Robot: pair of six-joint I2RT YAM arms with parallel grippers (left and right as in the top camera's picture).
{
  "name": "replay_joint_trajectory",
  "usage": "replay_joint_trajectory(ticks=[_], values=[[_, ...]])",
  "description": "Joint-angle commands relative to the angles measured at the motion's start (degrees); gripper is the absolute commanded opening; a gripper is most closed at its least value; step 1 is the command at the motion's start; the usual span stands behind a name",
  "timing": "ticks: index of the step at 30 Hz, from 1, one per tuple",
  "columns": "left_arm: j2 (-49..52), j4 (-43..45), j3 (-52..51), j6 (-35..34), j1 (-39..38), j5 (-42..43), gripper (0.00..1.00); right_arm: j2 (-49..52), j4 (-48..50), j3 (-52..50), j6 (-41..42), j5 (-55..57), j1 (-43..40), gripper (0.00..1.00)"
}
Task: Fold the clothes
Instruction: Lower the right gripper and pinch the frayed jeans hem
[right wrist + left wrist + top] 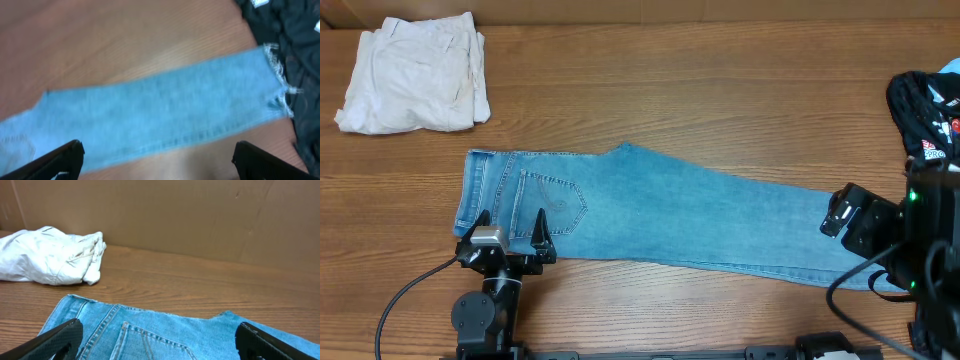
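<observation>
- Lengthwise, the light blue denim jeans (660, 215) stretch across the brown wooden table (720, 100). Their long axis runs from the left arm's side to the right arm's side, dipping slightly toward the robot at the leg end.
- Only one stitched back pocket (560, 205) shows and the crotch forms a point at the far edge, so the pair appears to be doubled leg on leg.
- The left gripper (513, 215) stands at the near edge of the waist end. Its jaws are spread wide and empty, with the pocket lying between the fingertips and just ahead of them.
- The left wrist view agrees: the waistband (80, 302) and pocket lie flat directly in front of the open fingers (55, 340), and denim fills the gap between them.
- The right gripper (835, 215) is over the lower leg, close to the frayed hem (277, 75). Its jaws are also fully apart and hold nothing, and the leg crosses the right wrist view from side to side.
- Each arm is thus nearest its own end, so a hem-to-waist fold would likely fall to the right arm, carrying cloth along the long axis toward the left.
- The hem lies against the black garment with red-and-white print (928, 110), which could snag.
- The cream-white folded garment (412, 75) sits well apart at the far left corner.
</observation>
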Motion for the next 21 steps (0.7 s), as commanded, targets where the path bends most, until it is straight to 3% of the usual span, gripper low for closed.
replay_joint_trajectory(ticks=[1,5,10,14,18,21], values=[[-0.33,0.02,-0.22,1.09,0.24,0.07,1.00,2.80,-2.54,3.52,0.85,-4.98,-0.76,1.00],[-0.33,0.02,-0.22,1.09,0.24,0.07,1.00,5.44,-4.63,3.56,0.79,-11.76,-6.32,1.00],[-0.35,0.02,-0.22,1.09,0.24,0.07,1.00,8.68,-4.28,4.72,-7.21,-22.88,-18.32,1.00],[-0.35,0.02,-0.22,1.09,0.24,0.04,1.00,11.10,-1.49,6.10,-8.28,-28.70,-26.27,1.00],[-0.33,0.00,-0.22,1.09,0.24,0.04,1.00,12.96,3.58,6.12,-12.52,-23.74,-31.67,1.00],[-0.33,0.00,-0.22,1.09,0.24,0.04,1.00,16.06,5.62,6.12,-12.52,-10.95,-36.50,1.00]])
